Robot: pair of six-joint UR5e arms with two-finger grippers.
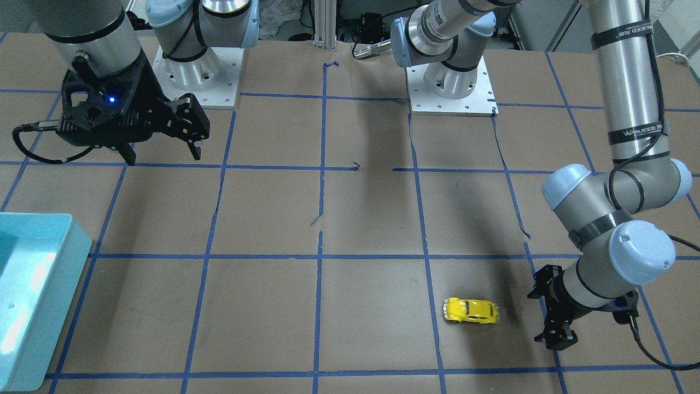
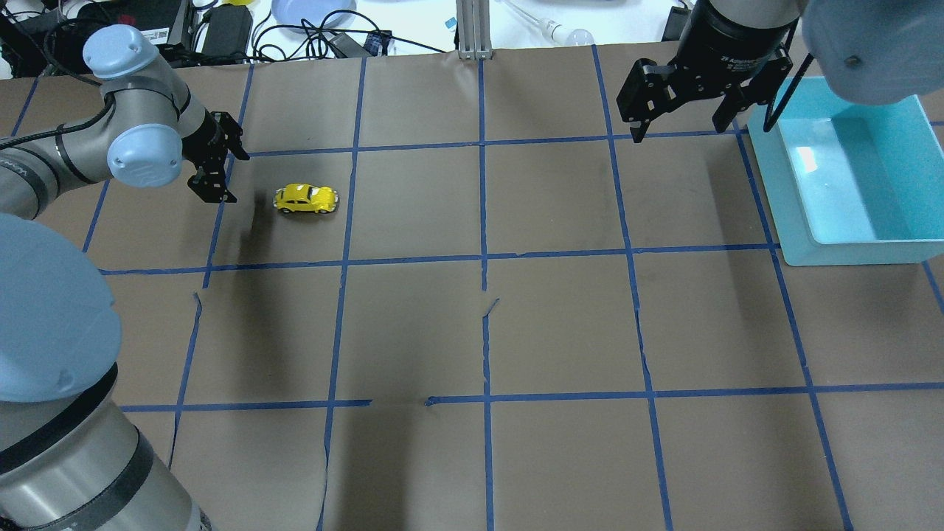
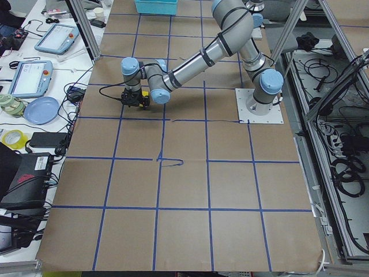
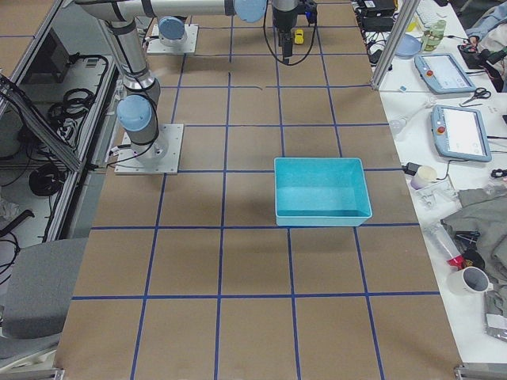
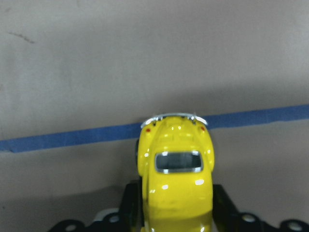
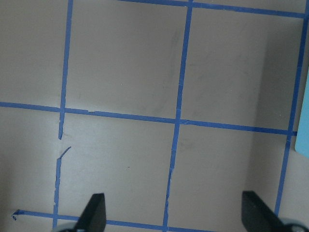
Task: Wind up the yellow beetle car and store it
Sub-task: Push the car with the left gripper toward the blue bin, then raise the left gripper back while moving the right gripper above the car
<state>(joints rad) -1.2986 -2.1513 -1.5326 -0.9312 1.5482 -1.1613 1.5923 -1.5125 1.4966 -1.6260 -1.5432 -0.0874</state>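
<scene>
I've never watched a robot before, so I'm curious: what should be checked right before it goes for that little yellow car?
1. Yellow beetle car upright on its wheels: ok.
2. Left pincer open: ok.
3. Left pincer beside the car, not touching it: ok.
4. Car wound up: cannot tell.
5. Right pincer open, holding nothing: ok.
6. Teal bin standing open-topped near the right pincer: ok.

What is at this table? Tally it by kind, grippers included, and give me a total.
Small bright yellow beetle-shaped toy car: 1
Light blue rectangular plastic bin: 1
Black two-finger grippers: 2, the left gripper and the right gripper
Total: 4
</scene>
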